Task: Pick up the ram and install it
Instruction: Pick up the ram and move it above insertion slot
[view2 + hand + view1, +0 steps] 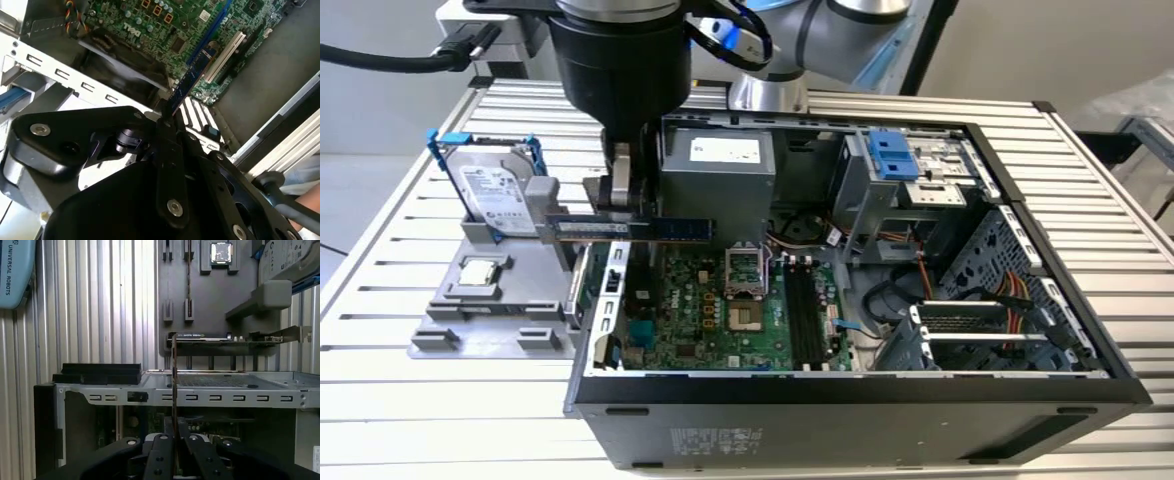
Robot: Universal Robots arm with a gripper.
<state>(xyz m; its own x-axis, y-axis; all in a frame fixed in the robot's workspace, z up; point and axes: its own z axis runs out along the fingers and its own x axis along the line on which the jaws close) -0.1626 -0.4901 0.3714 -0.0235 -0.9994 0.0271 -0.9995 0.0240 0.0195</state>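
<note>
Jaws are found closed on the ram (674, 228), gripped near mid-length and held level above the open computer case (854, 395) wall at the exterior view's left. The stick is judged light, stiff and fragile; edge contact alone is advised, with chips and contacts avoided.

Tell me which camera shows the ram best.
Exterior view: the ram shows its full long side, held level in the tool at the edge of the open case. The first wrist view catches the ram edge-on, as a thin strip leaving the tool; the second shows part of its face at a slant.
</note>
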